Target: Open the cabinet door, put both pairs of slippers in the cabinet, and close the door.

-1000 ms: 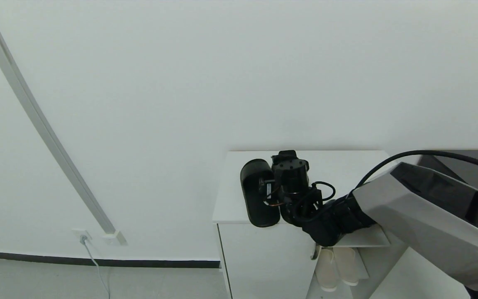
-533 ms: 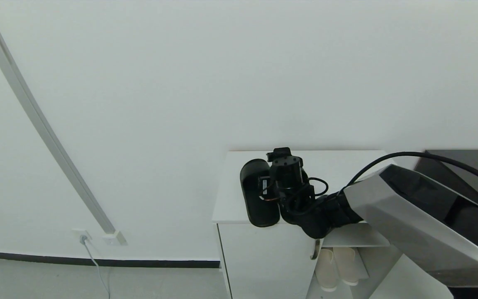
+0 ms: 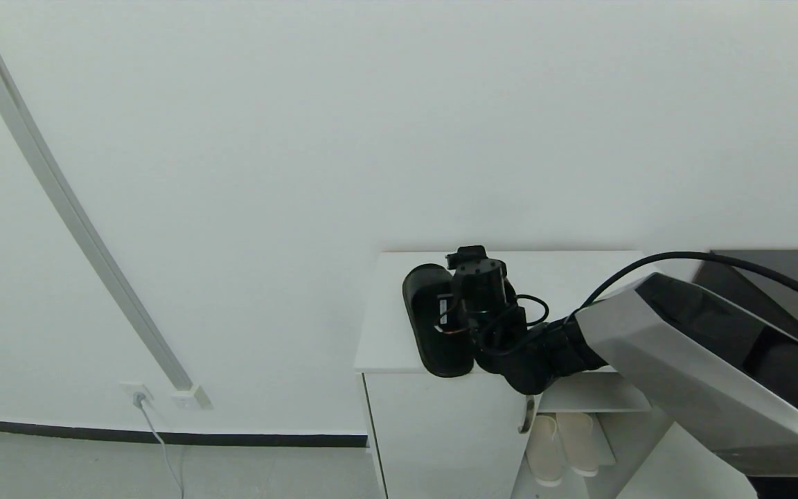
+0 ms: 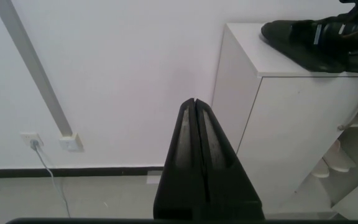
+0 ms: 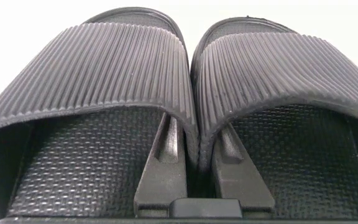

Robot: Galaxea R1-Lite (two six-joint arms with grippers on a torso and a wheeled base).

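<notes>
Atop the white cabinet [image 3: 440,430], the right jaws, narrowly parted, pinch the black slippers [image 3: 437,322] by their touching inner edges, one jaw under each ribbed strap over a pebbled sole, while the left jaws hang pressed together.

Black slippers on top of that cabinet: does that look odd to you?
Yes. The black slippers sit on the cabinet top at its front edge, pinched together by the right end effector; the white slippers are on a shelf inside.
</notes>
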